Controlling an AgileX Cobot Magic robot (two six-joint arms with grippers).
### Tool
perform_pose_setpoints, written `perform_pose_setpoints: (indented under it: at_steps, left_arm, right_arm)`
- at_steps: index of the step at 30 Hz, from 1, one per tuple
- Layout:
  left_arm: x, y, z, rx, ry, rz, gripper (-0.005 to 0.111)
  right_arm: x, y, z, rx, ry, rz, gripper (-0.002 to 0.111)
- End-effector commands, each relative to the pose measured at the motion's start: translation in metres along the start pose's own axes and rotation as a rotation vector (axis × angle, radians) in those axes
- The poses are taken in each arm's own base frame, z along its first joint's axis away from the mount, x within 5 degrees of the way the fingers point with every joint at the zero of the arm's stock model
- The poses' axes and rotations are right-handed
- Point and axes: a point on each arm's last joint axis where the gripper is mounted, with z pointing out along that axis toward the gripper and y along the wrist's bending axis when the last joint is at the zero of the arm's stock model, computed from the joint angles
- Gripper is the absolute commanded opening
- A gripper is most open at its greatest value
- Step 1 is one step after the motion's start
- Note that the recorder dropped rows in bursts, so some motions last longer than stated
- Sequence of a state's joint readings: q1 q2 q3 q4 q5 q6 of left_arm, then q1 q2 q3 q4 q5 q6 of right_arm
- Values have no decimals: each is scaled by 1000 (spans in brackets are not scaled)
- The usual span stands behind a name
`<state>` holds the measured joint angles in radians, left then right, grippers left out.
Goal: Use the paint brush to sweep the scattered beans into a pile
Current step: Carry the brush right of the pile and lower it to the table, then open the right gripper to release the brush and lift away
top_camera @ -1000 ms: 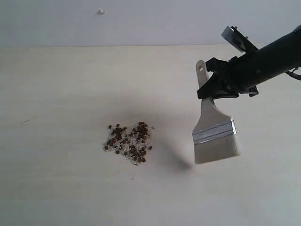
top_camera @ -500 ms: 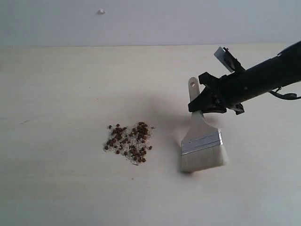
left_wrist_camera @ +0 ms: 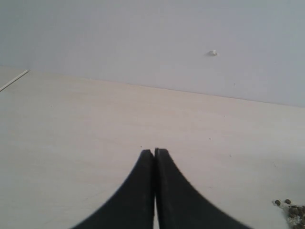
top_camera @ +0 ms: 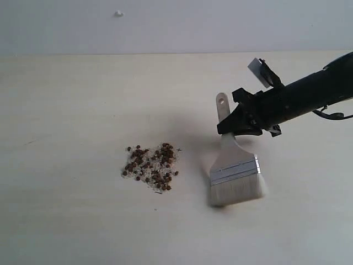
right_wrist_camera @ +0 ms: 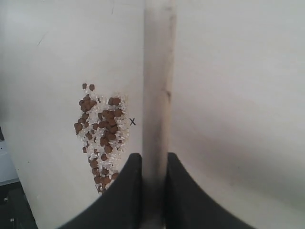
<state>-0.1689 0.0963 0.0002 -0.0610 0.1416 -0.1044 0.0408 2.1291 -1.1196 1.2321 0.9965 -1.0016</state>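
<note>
We see a pale, faintly grained worktop (top_camera: 66,221). On it the beans (top_camera: 150,167) lie in one loose cluster mixed with whitish grains (right_wrist_camera: 123,101), a small x mark (top_camera: 178,149) just beside them. Apart, rightward, the paint brush (top_camera: 236,171) sets its bristles down.

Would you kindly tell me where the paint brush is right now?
In the exterior view the paint brush hangs right of centre, its handle gripped by the right end effector, bristles pointing down toward the table, apart from the beans on its left.
</note>
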Motion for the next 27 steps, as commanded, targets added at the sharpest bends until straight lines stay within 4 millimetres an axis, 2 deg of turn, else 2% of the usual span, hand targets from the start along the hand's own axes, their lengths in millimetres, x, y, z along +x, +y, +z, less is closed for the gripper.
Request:
perform_pose_setpoints:
  at_steps: [1, 27]
  left_arm:
    - [0, 0, 0, 6, -5, -9, 0]
    - [0, 0, 0, 6, -5, -9, 0]
  right_arm:
    - [-1, 1, -1, -21, -7, -16, 0]
    - [0, -7, -2, 69, 13, -70, 0]
